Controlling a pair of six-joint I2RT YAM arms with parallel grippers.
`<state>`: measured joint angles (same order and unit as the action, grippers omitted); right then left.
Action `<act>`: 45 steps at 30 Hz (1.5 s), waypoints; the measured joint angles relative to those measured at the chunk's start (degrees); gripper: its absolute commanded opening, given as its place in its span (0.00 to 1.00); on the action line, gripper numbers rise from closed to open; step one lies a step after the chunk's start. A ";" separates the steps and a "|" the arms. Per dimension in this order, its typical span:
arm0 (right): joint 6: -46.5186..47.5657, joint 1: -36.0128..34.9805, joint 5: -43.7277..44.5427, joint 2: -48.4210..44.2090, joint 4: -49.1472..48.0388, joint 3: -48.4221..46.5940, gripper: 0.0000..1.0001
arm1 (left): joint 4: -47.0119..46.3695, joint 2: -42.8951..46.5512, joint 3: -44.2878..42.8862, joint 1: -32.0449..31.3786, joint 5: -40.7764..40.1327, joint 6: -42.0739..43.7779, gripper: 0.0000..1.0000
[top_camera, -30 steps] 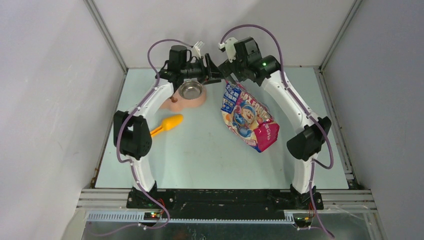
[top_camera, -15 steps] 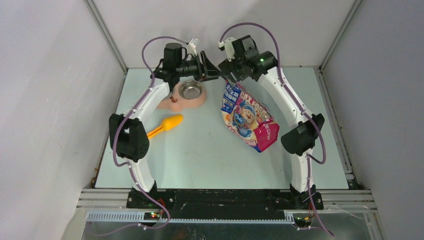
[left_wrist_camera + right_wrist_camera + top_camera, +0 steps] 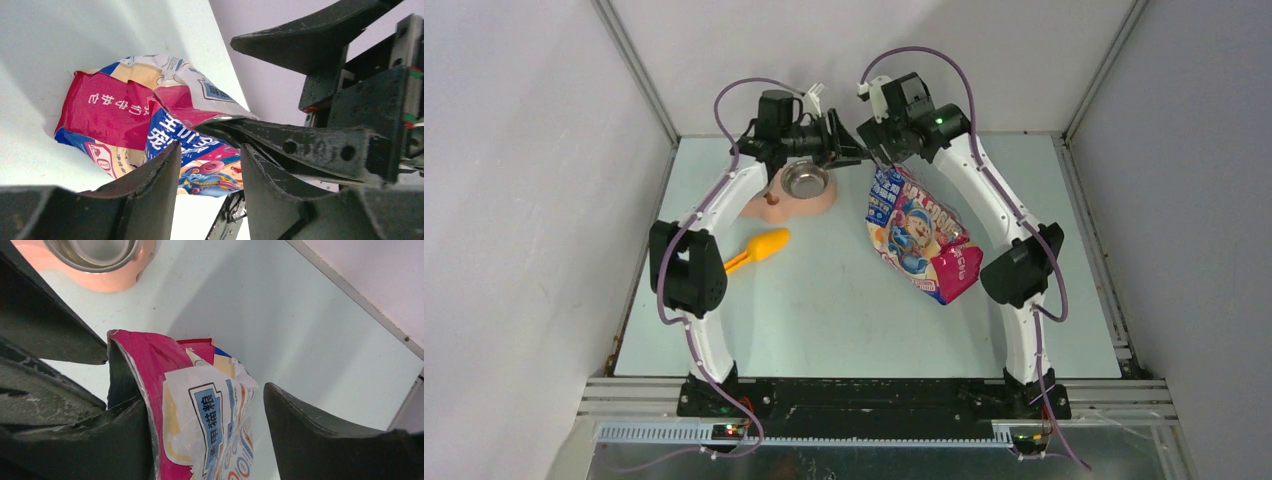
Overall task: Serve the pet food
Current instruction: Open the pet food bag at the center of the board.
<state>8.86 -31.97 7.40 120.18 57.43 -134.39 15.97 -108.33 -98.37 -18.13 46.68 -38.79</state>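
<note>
The cat food bag (image 3: 919,235) lies on the table (image 3: 824,310), right of centre. Its bottom end points toward my bases and its top end is raised at the far side, up between my two grippers. No kibble shows, and I can't tell whether the top is torn open.

My right gripper (image 3: 200,397) straddles that top edge, jaws spread: one finger (image 3: 115,440) sits against the crumpled pink rim, the other (image 3: 320,435) stands apart from the printed face. Nothing is pinched there yet. My left gripper (image 3: 211,150) faces it from the other side, fingers partly apart with a narrow gap. I see nothing between them, and they're nose to nose with the right one's fingers.

I judge this to be the opening step: get hold of the bag's top, one gripper on each side. The next move calls for both pairs of jaws to bite separate bits of the rim without fouling each other, and it's crowded up here.

Just left of the bag's top sits the pink feeder (image 3: 769,208), its steel bowl (image 3: 805,180) under my left wrist, so I mustn't knock it. The table's far edge is right behind. Open room lies toward me, mid-table, and the orange scoop (image 3: 759,247) lies well clear on the left.
</note>
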 measured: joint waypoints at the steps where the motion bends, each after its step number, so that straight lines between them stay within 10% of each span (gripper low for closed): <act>1: -0.11 0.00 0.20 0.15 -0.20 -0.04 0.73 | 0.13 0.00 -0.28 0.11 0.02 0.13 0.51; 18: -1.33 -0.74 -4.44 1.70 -0.66 -1.14 0.00 | -2.89 5.29 0.92 5.51 0.28 -0.46 0.51; 41: -18.40 13.11 -28.89 -7.58 -5.84 9.05 0.00 | -5.16 5.20 2.84 4.37 1.60 -2.84 0.64; 45: -16.83 11.78 -27.32 -7.58 -5.46 8.92 0.29 | -1.29 2.60 -3.30 3.43 1.84 -0.22 0.69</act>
<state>-7.97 -20.18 -19.92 112.60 51.96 -125.47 14.68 -105.73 -101.67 -14.70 48.51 -39.00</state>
